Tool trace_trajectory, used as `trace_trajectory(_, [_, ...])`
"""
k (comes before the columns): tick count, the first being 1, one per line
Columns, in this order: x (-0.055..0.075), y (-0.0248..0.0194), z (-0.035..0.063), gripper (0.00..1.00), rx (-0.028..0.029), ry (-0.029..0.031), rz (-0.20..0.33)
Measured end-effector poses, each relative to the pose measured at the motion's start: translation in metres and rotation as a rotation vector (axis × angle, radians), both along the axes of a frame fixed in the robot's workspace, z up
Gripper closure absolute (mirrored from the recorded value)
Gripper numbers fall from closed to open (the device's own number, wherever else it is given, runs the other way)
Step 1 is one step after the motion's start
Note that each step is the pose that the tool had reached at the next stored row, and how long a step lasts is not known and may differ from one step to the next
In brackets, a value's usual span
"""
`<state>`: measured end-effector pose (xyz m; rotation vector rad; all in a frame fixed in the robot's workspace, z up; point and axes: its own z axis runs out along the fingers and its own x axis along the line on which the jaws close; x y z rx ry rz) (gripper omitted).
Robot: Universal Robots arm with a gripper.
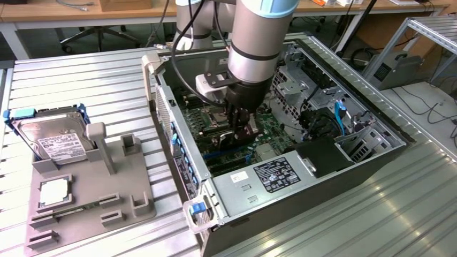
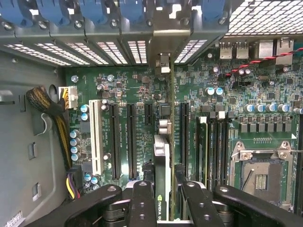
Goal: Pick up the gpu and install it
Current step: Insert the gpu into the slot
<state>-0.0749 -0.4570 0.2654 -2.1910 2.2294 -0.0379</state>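
The end effector [image 2: 165, 189] is closed narrow on the gpu [image 2: 162, 161], which it holds edge-on just above the motherboard [image 2: 222, 109], between two of the motherboard's long black slots [image 2: 130, 142]. I judge this to be the install step, the pickup being done. Whether the card's edge has entered a slot cannot be told. Seating it would call for the edge to line up with its slot, the metal end to meet the case [image 1: 166, 115] wall at the motherboard's rear, and a straight push down. The hard drive [image 1: 53, 136] lies well apart from the motherboard, on the desk [image 1: 78, 80].
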Motion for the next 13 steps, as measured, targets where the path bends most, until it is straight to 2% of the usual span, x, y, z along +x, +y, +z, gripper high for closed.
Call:
trace_trajectory(3, [-0.0024, 0.0000, 0.0000, 0.73, 0.0000, -0.0026, 0.000])
trace_trajectory(7, [-0.0026, 0.0000, -0.0005, 0.73, 0.0086, -0.0091, 0.000])
trace_trajectory(9, [-0.0026, 0.0000, -0.0016, 0.73, 0.0092, -0.0119, 0.000])
trace_trajectory(13, [-0.0030, -0.0001, -0.0038, 0.73, 0.0085, -0.0132, 0.000])
